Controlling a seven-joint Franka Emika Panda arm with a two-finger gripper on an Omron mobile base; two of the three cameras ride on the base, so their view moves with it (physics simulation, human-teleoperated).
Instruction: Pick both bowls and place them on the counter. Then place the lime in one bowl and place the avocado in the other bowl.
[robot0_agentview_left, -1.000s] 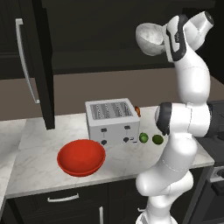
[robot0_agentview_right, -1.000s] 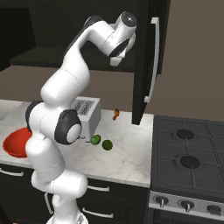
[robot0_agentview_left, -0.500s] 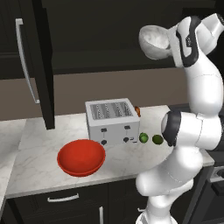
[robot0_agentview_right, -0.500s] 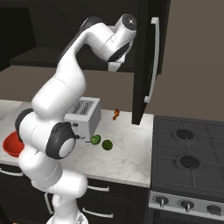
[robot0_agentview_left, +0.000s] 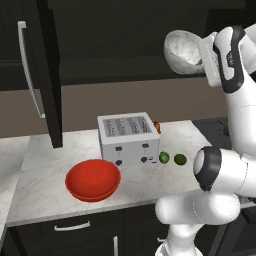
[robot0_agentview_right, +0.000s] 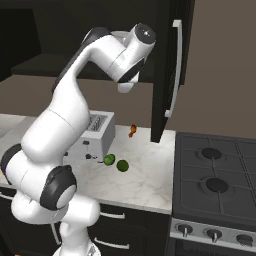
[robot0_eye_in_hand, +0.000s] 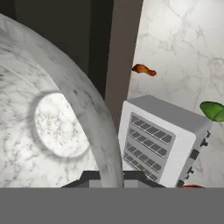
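The white marbled bowl (robot0_agentview_left: 183, 51) hangs high in the air, well above the counter (robot0_agentview_left: 40, 175), pinched by its rim in the closed jaws of the gripper (robot0_agentview_left: 204, 54); the hand view brings its inside close (robot0_eye_in_hand: 52, 127), the rim running down between the finger tips, with the toaster (robot0_eye_in_hand: 164, 140) far below; the red bowl (robot0_agentview_left: 93, 180) rests upright on the counter's front left, near the toaster's (robot0_agentview_left: 128, 137) left front corner but apart from it, and appears in the left base view; two green fruits (robot0_agentview_left: 164, 158) (robot0_agentview_left: 180, 160) lie side by side just right of the toaster, also seen from the right (robot0_agentview_right: 109, 160) (robot0_agentview_right: 122, 165); a small orange thing (robot0_agentview_right: 132, 131) lies behind them near the open cabinet door (robot0_agentview_right: 167, 70); the right base view adds a stove (robot0_agentview_right: 215, 185) flush against the counter's right edge; bare marble lies in front of the fruits.
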